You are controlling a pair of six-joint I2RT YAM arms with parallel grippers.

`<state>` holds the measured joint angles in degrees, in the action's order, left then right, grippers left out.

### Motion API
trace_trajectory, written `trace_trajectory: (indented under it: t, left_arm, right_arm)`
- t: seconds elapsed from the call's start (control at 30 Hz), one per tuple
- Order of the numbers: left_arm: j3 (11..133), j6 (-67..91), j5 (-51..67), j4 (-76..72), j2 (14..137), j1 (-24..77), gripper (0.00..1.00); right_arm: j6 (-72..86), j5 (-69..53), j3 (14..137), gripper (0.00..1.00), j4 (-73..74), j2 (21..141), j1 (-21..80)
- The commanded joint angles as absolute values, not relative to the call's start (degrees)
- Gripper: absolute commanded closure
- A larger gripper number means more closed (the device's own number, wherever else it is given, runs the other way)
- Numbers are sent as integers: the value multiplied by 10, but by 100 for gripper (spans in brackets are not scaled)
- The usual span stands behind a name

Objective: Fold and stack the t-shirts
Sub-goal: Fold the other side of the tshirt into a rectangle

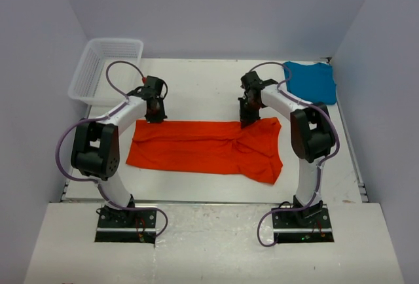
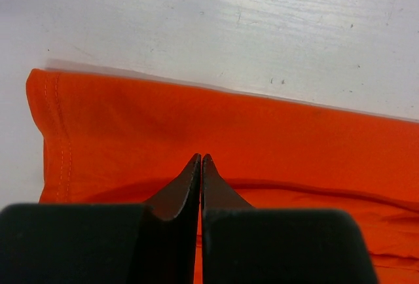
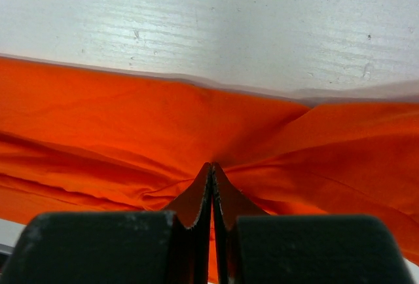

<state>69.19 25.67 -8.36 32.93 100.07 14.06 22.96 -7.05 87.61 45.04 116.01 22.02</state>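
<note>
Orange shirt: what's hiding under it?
The white table shows all around the orange shirt, so it lies on that. It looks folded over itself; anything between or beneath its layers is covered.

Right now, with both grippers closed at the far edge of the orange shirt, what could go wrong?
The right gripper pinches bunched cloth of the orange t-shirt, so creases may get folded in. The left gripper bites only a thin edge, which might slip. The shirt's right end lies skewed; edges may misalign.
</note>
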Motion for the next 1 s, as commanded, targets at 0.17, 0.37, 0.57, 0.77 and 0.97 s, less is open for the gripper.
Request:
trace_trajectory:
  t: [0.17, 0.37, 0.57, 0.77, 0.97]
  left_arm:
    - [690, 236, -83, 313, 969, 144, 100]
    - [683, 235, -87, 313, 968, 144, 100]
    - [668, 239, -84, 307, 964, 144, 100]
    - [665, 245, -72, 300, 970, 144, 100]
    - [664, 248, -73, 300, 972, 145, 100]
  right_arm:
    - [242, -76, 848, 100, 427, 1158, 220]
    - [256, -98, 757, 100, 396, 1087, 223]
    - [279, -91, 610, 100, 388, 940, 265]
    - [302, -77, 534, 100, 389, 767, 302]
    - [303, -74, 516, 100, 381, 782, 301]
